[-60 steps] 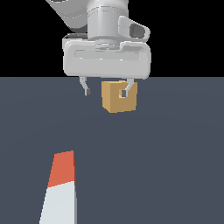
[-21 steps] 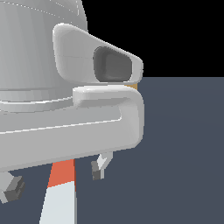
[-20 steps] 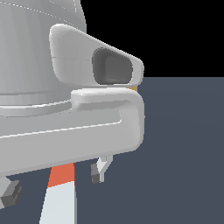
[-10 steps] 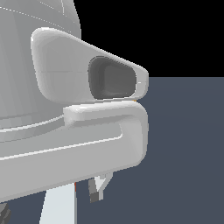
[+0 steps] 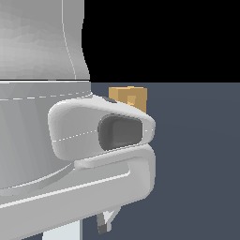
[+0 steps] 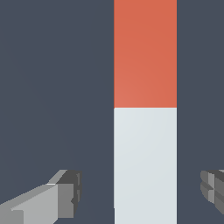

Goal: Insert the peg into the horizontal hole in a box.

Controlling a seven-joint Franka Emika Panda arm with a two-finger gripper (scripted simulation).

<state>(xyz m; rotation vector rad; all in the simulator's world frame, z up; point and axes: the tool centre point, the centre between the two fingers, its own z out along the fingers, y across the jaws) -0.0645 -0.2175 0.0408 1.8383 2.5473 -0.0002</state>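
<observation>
Dark slate bench carried the peg, red-orange end, white remainder; released jaws straddled it, untouching; box beyond.

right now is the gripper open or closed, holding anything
Gripper: open, holding nothing; its fingers stand apart on either side of the peg's white part, not touching it.

Smooth matt peg in flat red-orange and white, plain matt tan box, softly shaded grey-white plastic-looking gripper, matt slate-grey table
</observation>
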